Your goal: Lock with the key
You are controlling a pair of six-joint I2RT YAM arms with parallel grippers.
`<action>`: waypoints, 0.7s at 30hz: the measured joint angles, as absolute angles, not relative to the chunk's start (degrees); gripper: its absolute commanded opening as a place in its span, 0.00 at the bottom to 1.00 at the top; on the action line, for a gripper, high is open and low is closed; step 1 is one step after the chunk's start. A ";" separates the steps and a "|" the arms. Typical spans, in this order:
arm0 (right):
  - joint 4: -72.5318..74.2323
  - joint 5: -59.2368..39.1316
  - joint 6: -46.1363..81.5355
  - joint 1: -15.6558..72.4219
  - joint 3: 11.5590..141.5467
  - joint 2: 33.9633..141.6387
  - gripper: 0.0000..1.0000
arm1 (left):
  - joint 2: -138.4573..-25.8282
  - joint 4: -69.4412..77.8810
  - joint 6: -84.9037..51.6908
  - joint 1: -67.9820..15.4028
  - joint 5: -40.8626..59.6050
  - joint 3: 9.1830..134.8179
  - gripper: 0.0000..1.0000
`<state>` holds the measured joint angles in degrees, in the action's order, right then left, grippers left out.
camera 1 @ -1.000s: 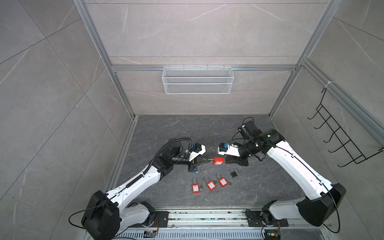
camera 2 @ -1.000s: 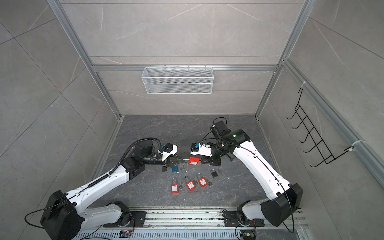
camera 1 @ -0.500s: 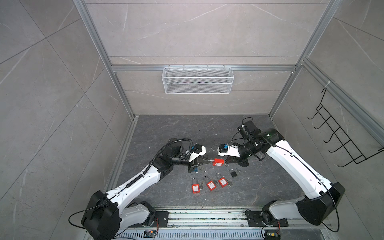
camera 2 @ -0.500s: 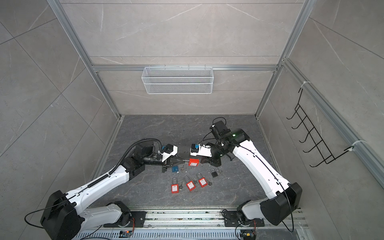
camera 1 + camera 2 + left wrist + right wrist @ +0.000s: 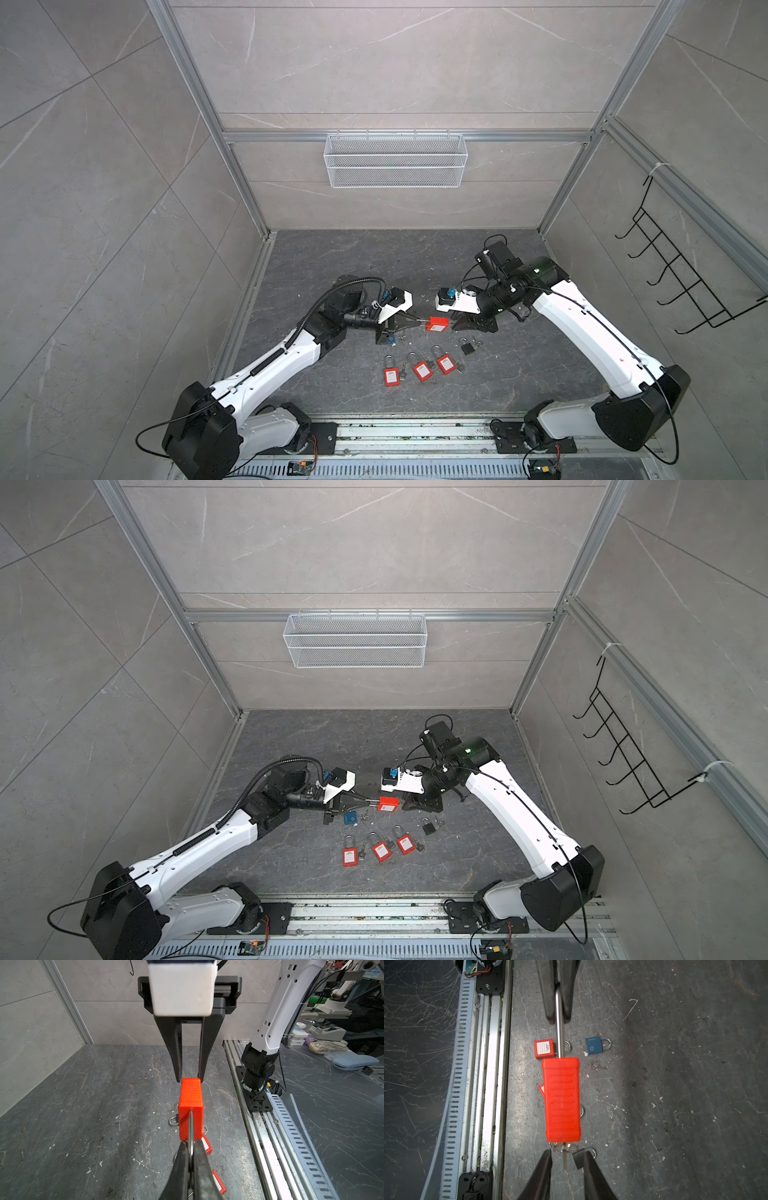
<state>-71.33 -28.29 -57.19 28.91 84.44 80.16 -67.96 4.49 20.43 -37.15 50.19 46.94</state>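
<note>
The grey stone-patterned tabletop [image 5: 374, 266] fills the floor of the cell. On the back wall hangs a white wire basket [image 5: 395, 166], and on the right-hand wall a black hook rack [image 5: 681, 274]. In both top views the two arms reach inward and meet near the middle of the tabletop.

The left gripper [image 5: 190, 1147] has its jaws pressed together on the steel shackle [image 5: 559, 1022] of a red lockout padlock [image 5: 437, 324]. It holds the padlock clear of the surface, lying lengthwise between the two arms. The right gripper [image 5: 568, 1152] faces the opposite end of the body with its jaws apart, one finger on each side of that end. A silver key [image 5: 564, 1147] with its ring sits at that end, between the spread fingers. Whether the fingers touch it cannot be told.

On the tabletop nearer the rail lies a row of three labelled red padlocks [image 5: 422, 370]. A small black padlock [image 5: 467, 347] rests just to their right. A blue padlock [image 5: 350, 819] lies under the left gripper, with a loose key [image 5: 599, 1066] just beside it.
</note>
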 measured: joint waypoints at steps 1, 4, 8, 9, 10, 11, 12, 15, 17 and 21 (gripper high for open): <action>-71.33 -28.27 -57.19 28.91 84.44 80.16 0.30 | -67.96 4.49 20.43 -37.15 50.22 46.94 0.00; -71.33 -28.29 -57.04 28.91 84.44 80.23 0.28 | -67.96 4.49 20.43 -37.15 50.50 46.94 0.00; -71.35 -28.32 -57.04 29.21 84.77 80.99 0.27 | -67.96 4.51 20.40 -37.15 51.20 46.94 0.00; -71.35 -28.34 -57.01 29.32 84.86 81.28 0.27 | -67.96 4.54 20.40 -37.15 51.20 46.94 0.00; -71.33 -28.32 -57.04 29.41 84.88 81.49 0.27 | -67.96 4.51 20.40 -37.15 51.22 46.94 0.00; -71.35 -28.32 -57.01 29.50 84.90 81.67 0.27 | -67.96 4.54 20.40 -37.15 51.27 46.94 0.00; -71.35 -28.29 -57.04 29.61 84.95 81.82 0.27 | -67.96 4.54 20.40 -37.15 51.29 46.94 0.00; -71.35 -28.32 -57.08 29.71 85.23 82.06 0.25 | -67.96 4.58 20.40 -37.15 51.35 46.94 0.00; -71.40 -28.32 -57.06 29.71 85.36 82.06 0.21 | -67.96 4.62 20.40 -37.15 51.35 46.94 0.00; -72.03 -28.38 -57.56 29.93 85.43 82.08 0.09 | -67.96 4.75 20.40 -37.15 51.20 46.94 0.00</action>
